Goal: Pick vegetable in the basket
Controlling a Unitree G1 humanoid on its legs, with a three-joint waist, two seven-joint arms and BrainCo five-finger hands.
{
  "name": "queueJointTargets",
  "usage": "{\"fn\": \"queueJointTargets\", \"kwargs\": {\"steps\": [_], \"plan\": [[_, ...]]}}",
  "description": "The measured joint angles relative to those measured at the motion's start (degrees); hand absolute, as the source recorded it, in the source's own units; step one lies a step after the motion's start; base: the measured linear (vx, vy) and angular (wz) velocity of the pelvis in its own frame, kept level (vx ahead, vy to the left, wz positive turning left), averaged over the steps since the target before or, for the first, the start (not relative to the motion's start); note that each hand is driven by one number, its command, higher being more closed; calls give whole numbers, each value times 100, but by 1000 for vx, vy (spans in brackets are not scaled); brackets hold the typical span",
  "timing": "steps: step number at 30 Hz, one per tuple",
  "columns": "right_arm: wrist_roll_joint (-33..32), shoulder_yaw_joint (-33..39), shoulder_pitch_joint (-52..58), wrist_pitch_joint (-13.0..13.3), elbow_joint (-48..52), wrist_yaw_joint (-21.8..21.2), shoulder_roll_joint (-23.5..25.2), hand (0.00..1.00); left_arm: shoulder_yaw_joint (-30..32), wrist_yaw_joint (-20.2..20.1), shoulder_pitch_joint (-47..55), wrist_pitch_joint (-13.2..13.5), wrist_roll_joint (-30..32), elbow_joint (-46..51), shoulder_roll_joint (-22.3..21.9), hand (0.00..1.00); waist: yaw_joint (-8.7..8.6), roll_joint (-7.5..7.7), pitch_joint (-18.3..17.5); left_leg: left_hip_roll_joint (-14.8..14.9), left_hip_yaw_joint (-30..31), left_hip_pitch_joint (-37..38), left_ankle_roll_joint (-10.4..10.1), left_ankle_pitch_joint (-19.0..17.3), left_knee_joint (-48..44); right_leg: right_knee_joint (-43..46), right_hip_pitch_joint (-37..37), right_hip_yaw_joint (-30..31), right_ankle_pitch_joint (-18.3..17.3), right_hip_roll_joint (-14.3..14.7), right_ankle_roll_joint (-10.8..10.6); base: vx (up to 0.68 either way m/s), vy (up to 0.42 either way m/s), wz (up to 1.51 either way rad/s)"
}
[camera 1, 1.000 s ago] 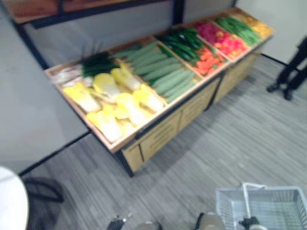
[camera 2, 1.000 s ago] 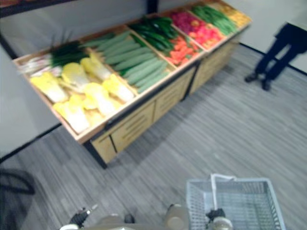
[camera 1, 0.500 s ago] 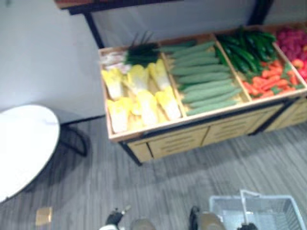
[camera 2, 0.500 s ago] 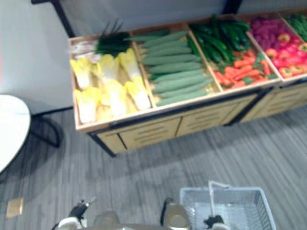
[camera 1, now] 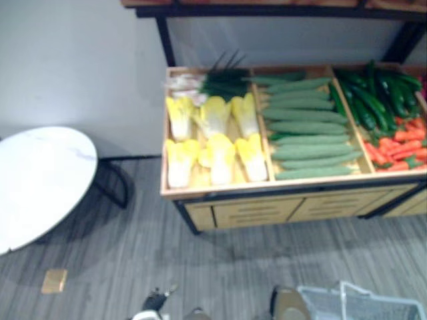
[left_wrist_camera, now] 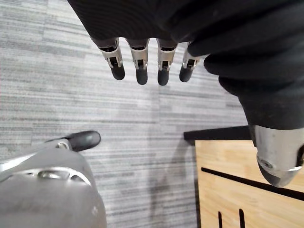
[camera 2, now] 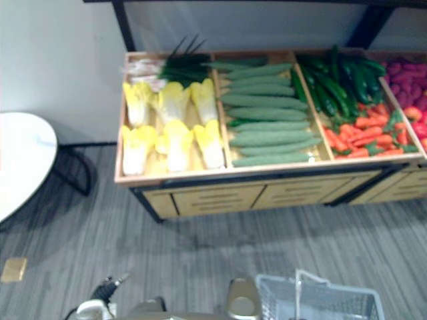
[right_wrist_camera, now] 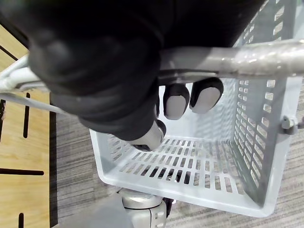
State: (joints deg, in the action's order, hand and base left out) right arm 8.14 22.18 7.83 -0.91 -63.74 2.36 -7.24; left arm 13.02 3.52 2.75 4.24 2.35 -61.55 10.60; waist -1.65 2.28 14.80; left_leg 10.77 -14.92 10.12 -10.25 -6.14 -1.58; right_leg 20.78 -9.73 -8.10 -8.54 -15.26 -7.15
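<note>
The wooden produce stand (camera 1: 220, 193) stands ahead of me. Its bins hold yellow-white cabbages (camera 1: 213, 147), long pale green cucumbers (camera 1: 307, 127), dark green vegetables (camera 1: 380, 93), orange carrots (camera 1: 400, 143) and green leeks (camera 1: 213, 83). A pale grey plastic basket (camera 2: 327, 303) hangs low on my right, with nothing in it (right_wrist_camera: 266, 142). My right hand (right_wrist_camera: 95, 61) is shut on its grey handle (right_wrist_camera: 237, 59). My left hand (left_wrist_camera: 190, 28) hangs over the floor beside the stand's corner, fingers (left_wrist_camera: 137, 66) straight and holding nothing.
A round white table (camera 1: 33, 180) on a black frame stands to the left of the stand. A small tan square (camera 1: 55, 280) lies on the grey floor. A dark-framed shelf (camera 1: 267, 8) runs above the bins. Open floor lies between me and the stand's drawers (camera 2: 213, 198).
The camera has swung left: the stand now sits square ahead, the white table has come into view, and the person at the right has left it. The basket stays in my right hand.
</note>
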Motion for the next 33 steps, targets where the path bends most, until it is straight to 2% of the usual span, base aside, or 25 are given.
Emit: {"fn": "queueJointTargets", "kwargs": {"steps": [1, 2, 3, 5, 7, 8, 9, 10, 11, 12, 13, 14, 15, 16, 18, 20, 22, 24, 25, 27, 30, 33], "plan": [[-12, -2, 6, -6, -18, -4, 0, 100, 49, 3, 20, -5, 0, -4, 28, 0, 8, 36, -30, 59, 8, 42, -101, 29, 55, 11, 28, -118, 216, 38, -184, 208, -393, 20], [-11, -7, 10, 7, -12, -8, -34, 100, 90, -11, 53, -31, 0, -2, -80, 0, 5, -238, -107, 339, -10, 88, -240, 156, 185, 64, 44, -267, 118, 327, -23, 202, -363, 2], [-6, -12, -39, 15, -7, -13, -136, 100, 153, -8, 83, -33, -2, 2, -186, 0, 9, -321, -107, 507, -77, 95, -277, 267, 202, 189, -29, -286, -23, 493, 77, 221, -391, -6], [-3, -24, -152, 17, -9, -9, -224, 100, 289, -1, 91, -41, -33, 0, -266, 0, 12, -445, -144, 650, -149, 45, -314, 471, -54, 213, -6, -250, -162, 652, 208, 159, -334, -24], [-11, -54, -156, 47, -16, -9, -230, 100, 421, 21, 79, -39, -234, 26, -284, 0, 5, -399, -167, 778, -172, -328, -109, 624, -855, -39, 194, -256, -207, 715, 220, 115, -249, -8], [-12, -74, -110, 52, -18, -4, -225, 100, 487, 45, 79, -39, -271, 84, -314, 0, -15, -306, -114, 858, -211, -549, 117, 784, -1427, -310, 447, -294, -157, 733, 256, 126, -178, 12], [-12, -124, -68, 44, -17, 4, -222, 100, 493, 72, 75, -39, -393, 123, -357, 0, -9, -266, -89, 869, -207, -740, 96, 707, -1821, -503, 653, -285, -102, 725, 324, 127, -135, 1], [-12, -195, -51, 5, -18, 29, -260, 100, 490, 86, 79, -38, -460, 163, -432, 0, 16, -264, -93, 677, -173, -856, -52, 373, -2077, -718, 849, -232, -16, 700, 392, 104, -62, -12], [-11, -239, -61, 6, -15, 30, -298, 100, 490, 95, 107, -37, -461, 216, -464, 0, 9, -265, -93, 556, -151, -907, -88, 205, -2066, -799, 909, -208, 29, 680, 400, 103, 6, -33], [13, -245, -96, 13, -12, 48, -336, 100, 490, 129, 133, -8, -508, 265, -505, 0, 20, -265, -93, 249, -140, -992, -73, -43, -1784, -880, 946, -138, 116, 638, 336, 112, 43, -41], [48, -244, -135, 44, -5, 70, -352, 100, 490, 161, 140, 12, -632, 353, -535, 0, 17, -271, -94, -41, -140, -990, -4, -13, -1207, -899, 941, -65, 150, 625, 307, 119, 93, -42], [50, -235, -149, 53, 0, 86, -356, 100, 489, 200, 141, 15, -684, 435, -557, 0, 14, -306, -107, -130, -137, -980, 81, 184, -849, -908, 938, -41, 159, 661, 287, 94, 144, -37], [50, -198, -161, 56, 20, 118, -381, 100, 489, 272, 115, 32, -835, 667, -589, 0, 16, -475, -136, -129, -258, -931, 386, 456, -430, -979, 942, 26, 181, 812, 231, 103, 168, -24], [53, -174, -156, 64, 18, 144, -274, 100, 514, 326, 67, 66, -909, 954, -555, 0, 20, -376, -155, -187, -299, -881, 382, 460, -293, -1127, 1000, 76, 255, 798, 130, 86, 140, -18], [65, -173, -134, 90, 31, 167, -119, 100, 506, 406, 8, 177, -1063, 1570, -506, 0, 9, -247, -175, -285, -314, -858, 430, 493, -145, -1353, 1086, 68, 357, 736, 65, 84, 100, 1], [65, -176, -19, 111, 64, 230, -45, 100, 496, 511, -67, 289, -1140, 2070, -477, 0, 11, -204, -180, -395, -317, -731, 491, 537, 34, -1455, 1166, 46, 383, 696, 26, 58, 72, 4], [78, -179, 91, 113, 145, 244, -58, 100, 562, 599, -77, 448, -1383, 2655, -449, 0, 4, -252, -174, -474, -340, -551, 514, 556, 187, -1509, 1289, 44, 386, 652, 17, 60, 54, -4], [97, -182, 245, 153, 271, 259, -85, 100, 723, 786, -4, 510, -1987, 3036, -452, 0, -24, -343, -201, -534, -339, -451, 557, 620, 365, -1590, 1349, 14, 402, 629, -9, 50, 34, 2], [98, -181, 269, 164, 270, 262, -84, 100, 788, 803, 7, 554, -2078, 3175, -452, 0, -14, -347, -203, -537, -325, -452, 558, 645, 399, -1602, 1349, -9, 405, 630, -13, 25, -5, 17], [98, -175, 317, 140, 258, 261, -85, 100, 1058, 965, -39, 836, -2411, 3958, -389, 0, 16, -347, -206, -533, -228, -391, 558, 760, 577, -1647, 1414, -121, 414, 665, -6, 13, -27, 21], [125, -180, 326, 121, 259, 249, -98, 100, 1334, 1050, -103, 1202, -2482, 4458, -25, 0, 18, -372, -267, -532, -220, -253, 547, 809, 703, -1689, 1520, -127, 423, 716, 8, -3, -11, 2], [187, -173, 327, 122, 267, 252, -132, 100, 1429, 1183, -211, 1342, -2484, 4608, 119, 0, 19, -437, -308, -533, -221, -255, 559, 820, 705, -1737, 1538, -125, 459, 717, 19, -24, 3, 0]]}}
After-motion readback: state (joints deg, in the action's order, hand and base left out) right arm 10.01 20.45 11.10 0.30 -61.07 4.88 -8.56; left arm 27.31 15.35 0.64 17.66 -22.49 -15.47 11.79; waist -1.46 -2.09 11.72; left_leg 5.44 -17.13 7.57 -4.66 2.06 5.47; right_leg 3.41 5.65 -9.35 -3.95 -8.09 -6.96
